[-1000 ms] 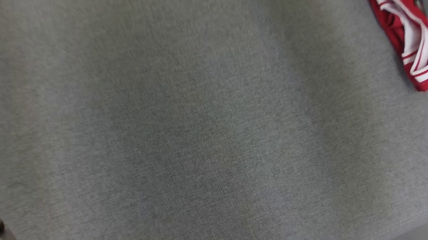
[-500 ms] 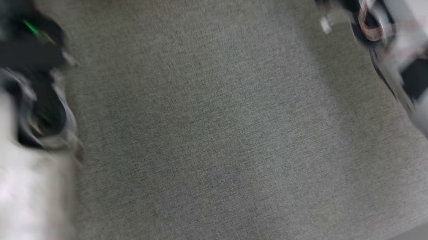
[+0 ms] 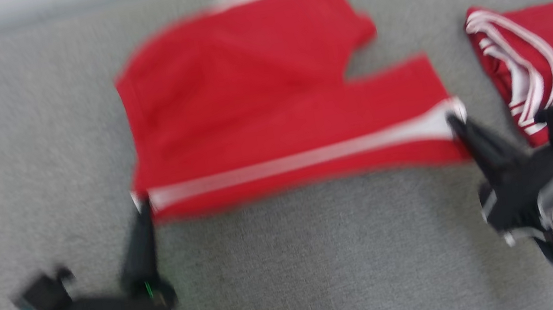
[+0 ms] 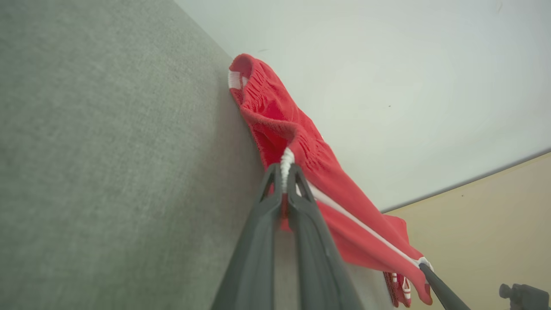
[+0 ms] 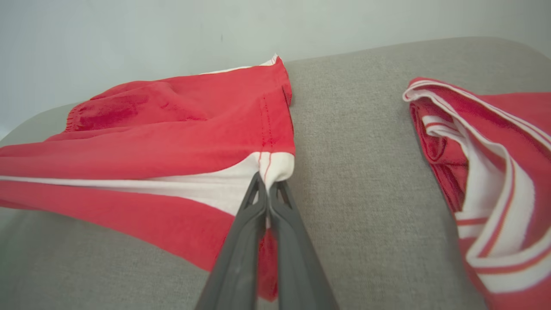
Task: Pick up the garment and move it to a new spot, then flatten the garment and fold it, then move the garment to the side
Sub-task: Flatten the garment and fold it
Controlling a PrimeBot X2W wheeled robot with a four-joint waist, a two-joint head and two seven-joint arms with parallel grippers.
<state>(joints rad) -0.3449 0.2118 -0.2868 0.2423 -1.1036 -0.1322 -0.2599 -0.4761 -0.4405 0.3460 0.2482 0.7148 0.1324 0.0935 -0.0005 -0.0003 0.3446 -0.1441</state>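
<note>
The garment (image 3: 259,109) is a pair of red shorts with a white side stripe, spread over the grey surface in the head view. My left gripper (image 3: 143,209) is shut on its waistband corner at the stripe's left end; the left wrist view shows the white cloth (image 4: 285,165) pinched between the tips of my left gripper (image 4: 284,172). My right gripper (image 3: 454,118) is shut on the white leg-hem corner, seen clamped in the right wrist view (image 5: 269,183). The near edge of the shorts (image 5: 129,142) is stretched between both grippers and lifted.
A folded red jersey (image 3: 539,58) with white trim and lettering lies at the right, close beside my right gripper; it also shows in the right wrist view (image 5: 486,181). The grey fabric surface (image 3: 293,271) stretches toward me. A pale wall (image 5: 172,38) rises behind it.
The head camera has swung, so the shorts and both grippers have come into view. The picture is blurred by motion.
</note>
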